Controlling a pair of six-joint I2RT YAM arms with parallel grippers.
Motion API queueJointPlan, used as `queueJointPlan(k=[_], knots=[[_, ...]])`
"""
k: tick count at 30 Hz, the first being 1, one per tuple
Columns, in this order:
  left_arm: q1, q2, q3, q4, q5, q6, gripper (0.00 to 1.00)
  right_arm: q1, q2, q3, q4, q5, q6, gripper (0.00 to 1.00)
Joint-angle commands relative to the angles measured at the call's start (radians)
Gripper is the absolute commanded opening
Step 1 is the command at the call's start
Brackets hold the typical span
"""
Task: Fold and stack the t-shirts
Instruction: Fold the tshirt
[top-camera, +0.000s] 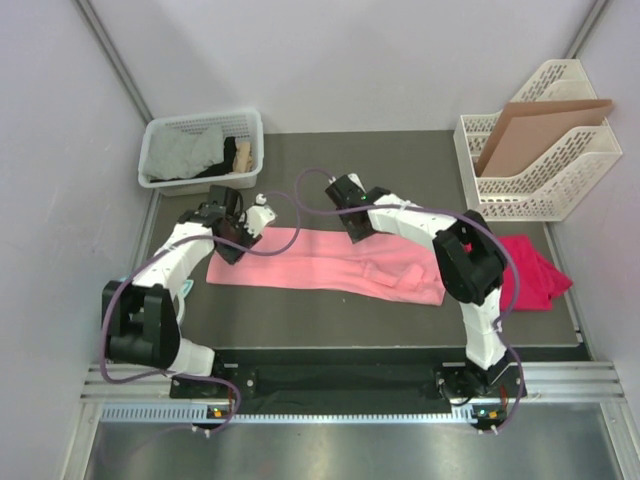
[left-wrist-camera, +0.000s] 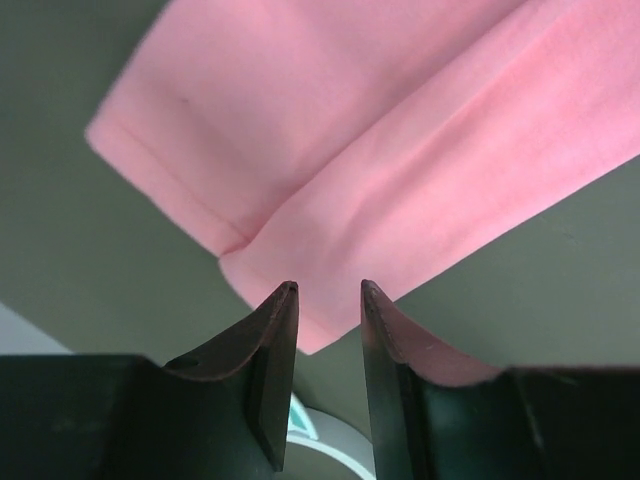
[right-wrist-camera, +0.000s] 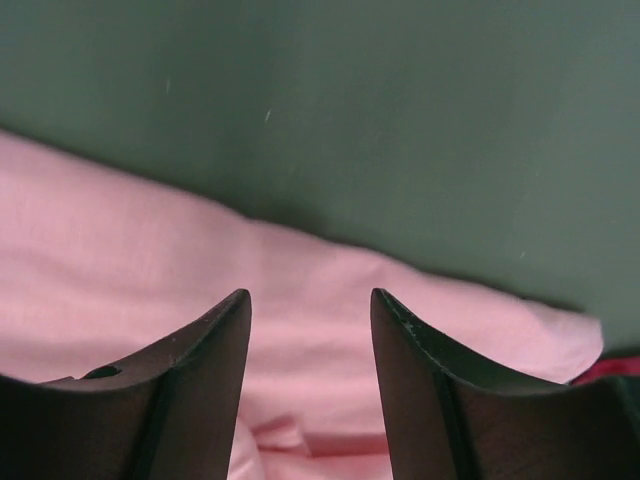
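Note:
The light salmon-pink t-shirt (top-camera: 320, 262) lies folded into a long strip across the middle of the dark table. The magenta-red t-shirt (top-camera: 530, 272) lies bunched at the right, partly behind the right arm. My left gripper (top-camera: 232, 242) hovers at the strip's left end. In the left wrist view the gripper (left-wrist-camera: 328, 286) is open, with the pink shirt's (left-wrist-camera: 400, 150) folded corner just beyond the fingertips and nothing between them. My right gripper (top-camera: 352, 225) is at the strip's far edge near its middle. It (right-wrist-camera: 309, 294) is open above the pink cloth (right-wrist-camera: 120, 220), gripping nothing.
A white basket (top-camera: 158, 140) holding grey cloth stands at the back left. A white file rack (top-camera: 560, 190) with a brown cardboard sheet (top-camera: 540, 130) stands at the back right. Walls close in on both sides. A sliver of magenta cloth (right-wrist-camera: 622, 366) shows at the right wrist view's edge.

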Motion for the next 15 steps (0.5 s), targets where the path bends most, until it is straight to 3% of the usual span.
queueJointPlan(k=[1, 5, 9, 15], knots=[[-0.003, 0.087, -0.019, 0.028, 0.034, -0.032, 0.36, -0.05, 0.035, 0.164, -0.033, 0.025, -0.048, 0.52], [-0.003, 0.118, -0.049, 0.034, 0.017, -0.036, 0.36, -0.051, -0.049, 0.229, -0.122, 0.048, -0.047, 0.52], [-0.003, 0.106, -0.059, 0.057, 0.024, -0.036, 0.36, -0.008, -0.246, 0.044, -0.108, 0.022, -0.039, 0.54], [-0.003, 0.146, -0.033, 0.075, 0.04, -0.058, 0.37, 0.056, -0.445, -0.226, -0.076, 0.02, 0.002, 0.47]])
